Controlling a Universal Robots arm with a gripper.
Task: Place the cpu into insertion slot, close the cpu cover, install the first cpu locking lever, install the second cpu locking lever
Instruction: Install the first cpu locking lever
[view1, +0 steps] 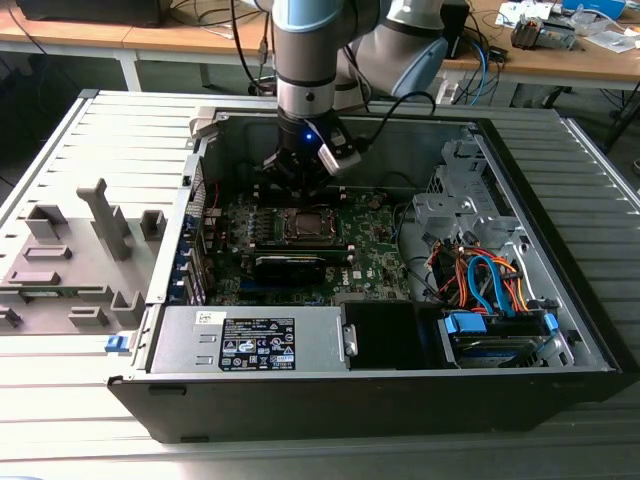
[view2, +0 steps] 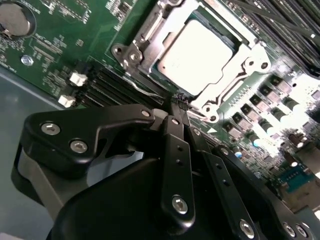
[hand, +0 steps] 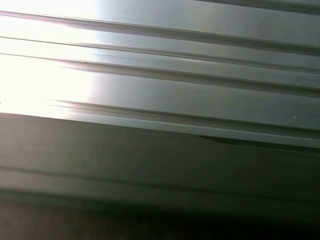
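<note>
The cpu (view2: 197, 52) lies flat in the insertion slot (view2: 150, 30) with the cpu cover (view2: 235, 67) closed down around it, its silvery face showing through the window. It is likely light, stiff and fragile, best touched only at its edges. The gripper (view2: 179, 102) hangs just beside one corner of the socket, fingertips together and holding nothing. In the exterior view the socket sits mid-motherboard (view1: 375, 255), directly below the arm (view1: 310, 60).

Black screw-studded end effector (view2: 179, 100), silver-blue arm (view1: 312, 50)
</note>
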